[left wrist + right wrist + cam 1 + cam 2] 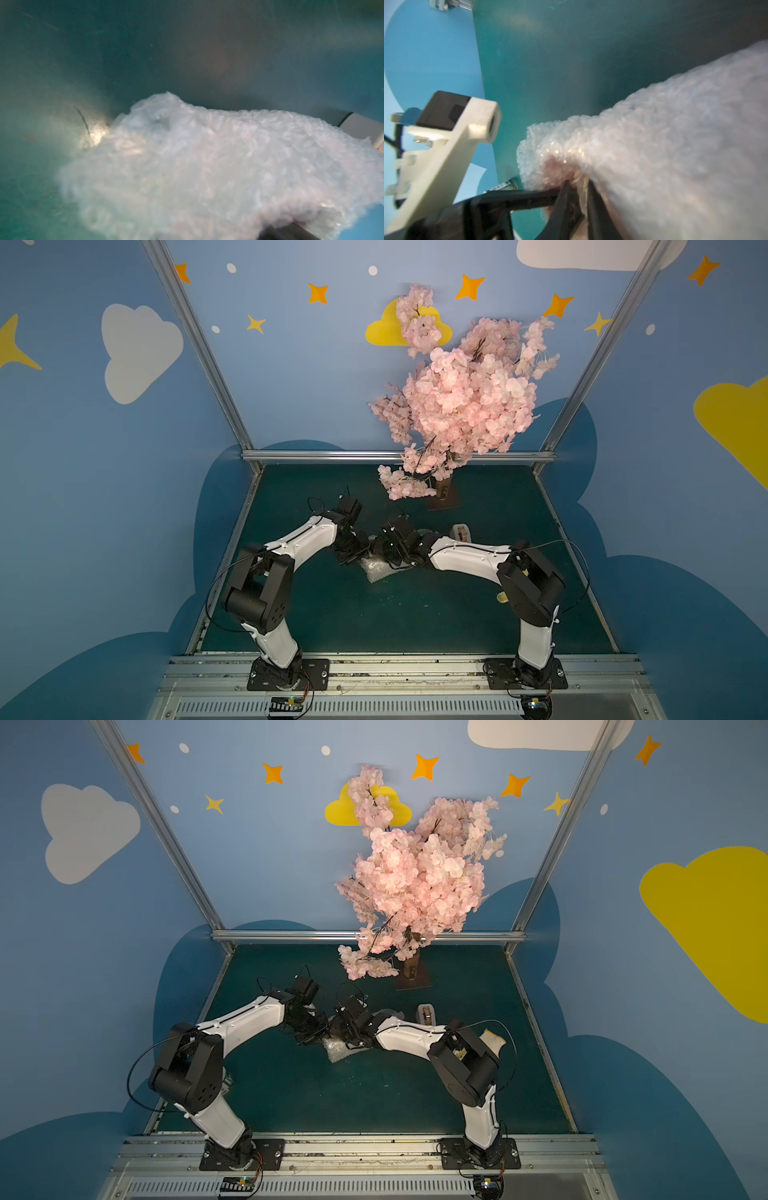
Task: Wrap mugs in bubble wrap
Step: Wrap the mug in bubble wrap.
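Step in hand, as I judge it: closing the bundle. Bubble wrap [376,568] lies bunched mid-tabletop [415,614] between both arms. Mug not visible, probably inside. Right fingers [564,199] narrow, pinching a fold of wrap. Left fingers [286,232] blurred: cannot tell. Next: tuck the loose end without unrolling the bundle.

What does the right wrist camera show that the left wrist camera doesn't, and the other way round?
Only the right wrist view: the right gripper, with a fold of bubble wrap between its two black fingers. It also shows a reddish tint under the wrap there, a white-and-black robot part and the blue wall.
Only the left wrist view: a dark scratch on the green table, and a pale grey corner, too cropped to identify.
Both: the crumpled bubble wrap lying on the green table.
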`<state>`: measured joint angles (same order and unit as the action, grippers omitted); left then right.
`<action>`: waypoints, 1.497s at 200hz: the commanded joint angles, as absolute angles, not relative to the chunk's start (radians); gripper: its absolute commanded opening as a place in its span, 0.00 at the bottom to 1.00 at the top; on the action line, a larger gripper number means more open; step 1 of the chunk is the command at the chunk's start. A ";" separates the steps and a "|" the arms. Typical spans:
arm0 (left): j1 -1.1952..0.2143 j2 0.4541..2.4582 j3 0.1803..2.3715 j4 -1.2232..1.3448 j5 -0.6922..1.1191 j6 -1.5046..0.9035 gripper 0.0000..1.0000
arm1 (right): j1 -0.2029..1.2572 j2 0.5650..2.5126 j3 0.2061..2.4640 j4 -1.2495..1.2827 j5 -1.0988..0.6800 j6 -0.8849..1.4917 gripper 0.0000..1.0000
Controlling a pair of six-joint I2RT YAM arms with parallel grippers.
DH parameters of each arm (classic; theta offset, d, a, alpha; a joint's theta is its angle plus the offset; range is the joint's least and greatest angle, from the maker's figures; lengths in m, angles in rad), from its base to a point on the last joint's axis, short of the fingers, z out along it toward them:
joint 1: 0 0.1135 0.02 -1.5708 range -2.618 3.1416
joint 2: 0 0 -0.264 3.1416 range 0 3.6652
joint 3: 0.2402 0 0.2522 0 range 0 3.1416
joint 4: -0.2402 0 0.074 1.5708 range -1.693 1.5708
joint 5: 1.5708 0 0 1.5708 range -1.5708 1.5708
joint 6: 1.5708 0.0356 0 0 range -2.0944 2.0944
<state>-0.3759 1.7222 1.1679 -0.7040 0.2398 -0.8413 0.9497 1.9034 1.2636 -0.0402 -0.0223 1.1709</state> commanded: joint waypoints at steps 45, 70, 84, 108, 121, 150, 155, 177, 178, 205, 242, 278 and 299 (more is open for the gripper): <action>-0.356 1.784 1.289 -0.824 0.131 -0.708 0.03 | 0.929 1.778 1.221 -0.107 -0.060 0.976 0.64; -0.352 1.800 1.347 -0.899 0.086 -0.639 0.03 | 0.913 1.702 1.179 -0.094 -0.100 0.873 0.75; -0.349 1.813 1.383 -0.942 0.066 -0.600 0.03 | 0.898 1.677 1.175 -0.110 -0.161 0.809 0.77; -0.347 1.844 1.423 -0.986 0.048 -0.548 0.03 | 0.851 1.611 1.113 -0.093 -0.258 0.747 0.77; -0.346 1.867 1.441 -1.008 0.043 -0.520 0.03 | 0.818 1.566 1.059 -0.087 -0.263 0.760 0.77; -0.340 1.908 1.476 -1.057 0.025 -0.448 0.03 | 0.729 1.498 0.976 -0.108 -0.311 0.690 0.78; -0.337 1.909 1.476 -1.061 0.028 -0.436 0.03 | 0.715 1.494 0.973 -0.134 -0.313 0.666 0.78; -0.328 1.919 1.489 -1.084 0.040 -0.381 0.03 | 0.641 1.500 0.982 -0.240 -0.363 0.518 0.78; -0.327 1.919 1.488 -1.084 0.039 -0.380 0.03 | 0.637 1.500 0.984 -0.244 -0.366 0.510 0.78; -0.321 1.924 1.488 -1.103 0.043 -0.334 0.03 | 0.559 1.492 0.959 -0.261 -0.412 0.412 0.79; -0.317 1.931 1.485 -1.105 0.054 -0.300 0.03 | 0.521 1.511 0.933 -0.283 -0.396 0.314 0.81; -0.312 1.940 1.507 -1.116 0.063 -0.274 0.03 | 0.510 1.444 0.769 -0.105 -0.458 0.308 0.87; -0.311 1.953 1.523 -1.124 0.061 -0.254 0.03 | 0.511 1.452 0.741 -0.078 -0.428 0.305 0.87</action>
<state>-0.3172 1.9213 1.5024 -1.0649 0.0673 -0.2993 0.5137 1.4696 0.7658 -0.1593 -0.4278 0.3355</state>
